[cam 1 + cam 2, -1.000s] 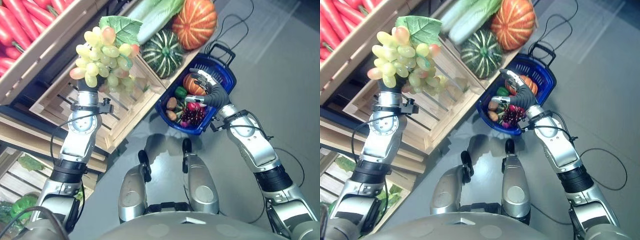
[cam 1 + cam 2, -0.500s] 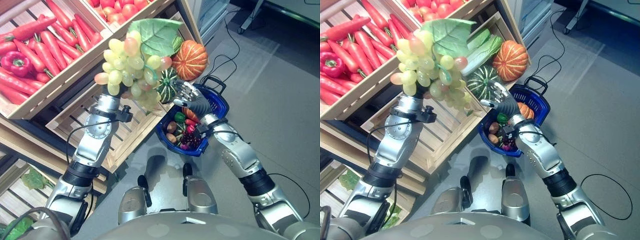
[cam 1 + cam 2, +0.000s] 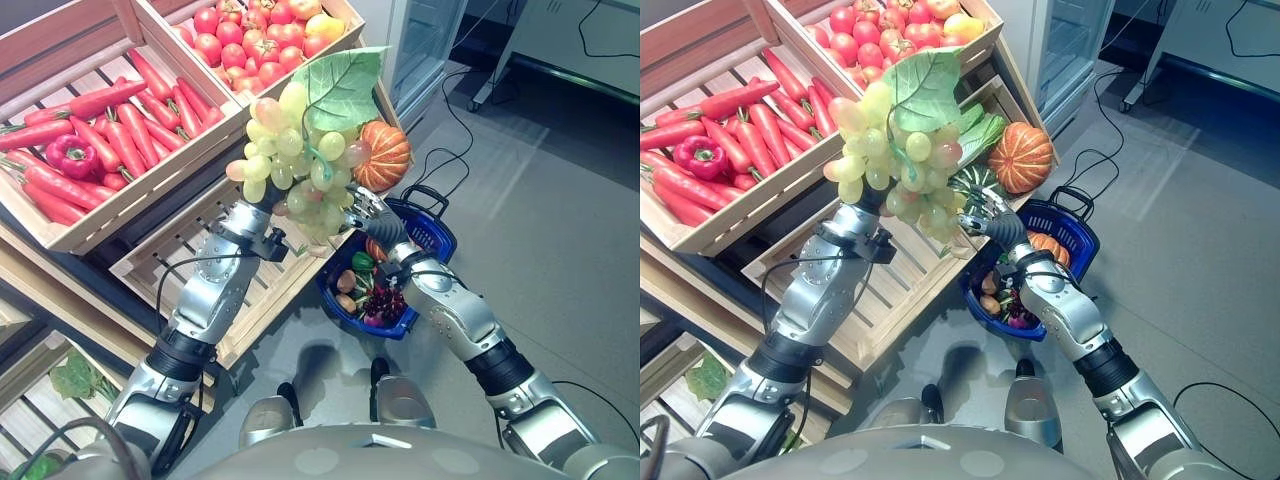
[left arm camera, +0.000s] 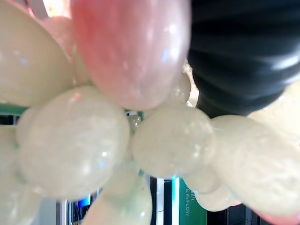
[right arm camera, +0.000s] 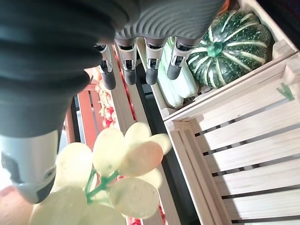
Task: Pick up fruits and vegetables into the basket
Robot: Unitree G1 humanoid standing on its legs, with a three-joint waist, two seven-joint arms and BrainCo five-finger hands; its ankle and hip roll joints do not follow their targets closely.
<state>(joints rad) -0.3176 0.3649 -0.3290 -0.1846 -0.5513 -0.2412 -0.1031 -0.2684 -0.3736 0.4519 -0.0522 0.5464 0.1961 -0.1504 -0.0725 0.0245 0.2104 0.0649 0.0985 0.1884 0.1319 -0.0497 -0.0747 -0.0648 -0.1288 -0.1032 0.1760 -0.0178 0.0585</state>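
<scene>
The bunch of grapes [image 3: 296,150] is pale yellow-green with a few pink-blushed ones, topped by a green veined leaf [image 3: 342,86]. The basket [image 3: 432,222] is deep blue with black handles. One pumpkin [image 3: 384,157] is orange with paler stripes; the squash [image 5: 232,43] is dark green with pale stripes. Carrots [image 3: 120,140] are red-orange, the bell pepper [image 3: 68,155] glossy red, the tomatoes [image 3: 250,50] red. The crates [image 3: 175,255] are pale bare wood. The floor [image 3: 560,250] is grey.
</scene>
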